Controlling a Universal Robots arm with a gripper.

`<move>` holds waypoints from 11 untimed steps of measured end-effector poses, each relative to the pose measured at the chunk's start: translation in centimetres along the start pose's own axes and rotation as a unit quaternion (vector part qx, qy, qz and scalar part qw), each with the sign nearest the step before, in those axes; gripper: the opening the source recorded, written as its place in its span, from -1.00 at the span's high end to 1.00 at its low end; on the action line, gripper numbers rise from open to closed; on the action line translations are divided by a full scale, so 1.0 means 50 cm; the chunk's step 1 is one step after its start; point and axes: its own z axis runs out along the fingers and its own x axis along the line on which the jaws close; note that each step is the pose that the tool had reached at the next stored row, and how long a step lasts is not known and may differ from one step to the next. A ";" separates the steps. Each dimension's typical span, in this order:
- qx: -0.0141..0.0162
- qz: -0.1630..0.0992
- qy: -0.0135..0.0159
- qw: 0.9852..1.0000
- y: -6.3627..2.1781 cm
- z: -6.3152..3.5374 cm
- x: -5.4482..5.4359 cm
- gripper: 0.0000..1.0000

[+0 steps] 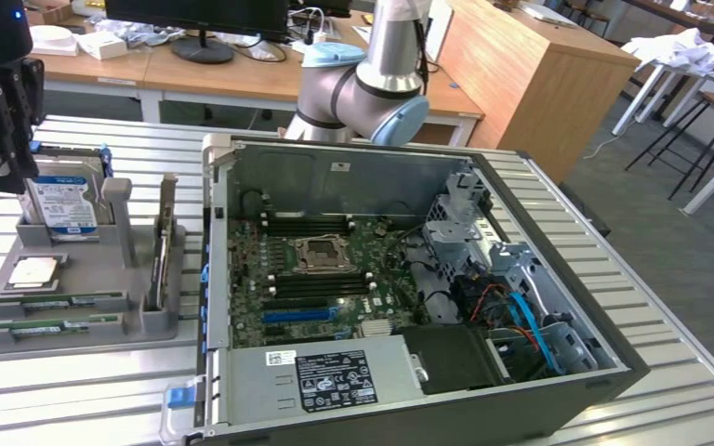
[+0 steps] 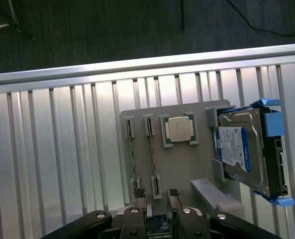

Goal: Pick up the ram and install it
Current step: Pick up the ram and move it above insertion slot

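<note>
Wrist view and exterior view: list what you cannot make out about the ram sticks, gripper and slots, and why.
Ram sticks: wrist view, edge-on, chips and labels hidden.
Gripper: wrist view, body cut off by picture edge.
Motherboard slots: exterior view, too small to tell which are filled.

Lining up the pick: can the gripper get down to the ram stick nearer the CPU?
Probably yes. The gripper hangs open above the grey tray, and that ram stick lies uncovered in its slot; the hard drive stands apart beyond the CPU.
</note>
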 end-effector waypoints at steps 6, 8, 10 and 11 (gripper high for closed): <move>0.000 0.000 0.000 1.000 0.000 0.005 0.000 0.40; 0.001 0.000 0.000 1.000 -0.001 0.010 0.000 0.40; 0.001 0.000 0.000 1.000 -0.001 0.017 0.000 0.40; 0.002 0.000 0.000 1.000 -0.001 0.020 0.000 0.40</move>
